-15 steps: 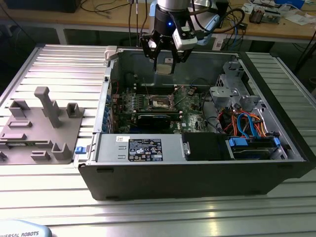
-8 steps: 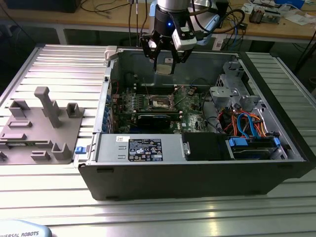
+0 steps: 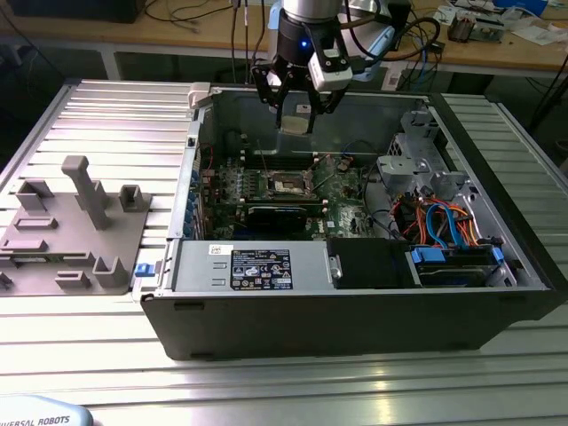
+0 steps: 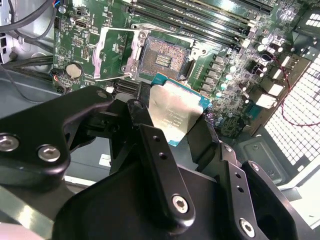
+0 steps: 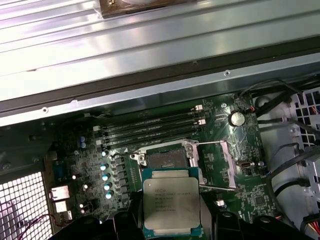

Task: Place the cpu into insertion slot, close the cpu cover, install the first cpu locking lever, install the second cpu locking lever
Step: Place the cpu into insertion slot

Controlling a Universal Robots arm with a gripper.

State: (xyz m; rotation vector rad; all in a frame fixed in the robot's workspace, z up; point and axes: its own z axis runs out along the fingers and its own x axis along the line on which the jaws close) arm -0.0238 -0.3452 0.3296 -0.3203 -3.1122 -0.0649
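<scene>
My gripper (image 3: 295,115) hangs above the open computer case, shut on the cpu (image 3: 293,123). In both wrist views the cpu (image 4: 177,111) (image 5: 171,204) is a silver-topped square chip with a blue-green edge, clamped between the black fingers (image 4: 146,107). It is held in the air above the green motherboard (image 3: 342,191), close to the insertion slot (image 4: 162,57) (image 5: 165,159) (image 3: 288,184), which lies bare with its dark contact field showing. The cpu cover (image 4: 115,52) (image 5: 216,162) is folded open beside the slot. Thin wire levers (image 5: 217,188) stand raised along the cover.
The case walls (image 3: 204,133) ring the board. A power supply (image 3: 253,266) sits at the front and a drive cage with blue and orange cables (image 3: 444,226) on the exterior view's right. A black card (image 3: 280,216) lies in front of the slot. A grey fixture (image 3: 75,222) stands outside.
</scene>
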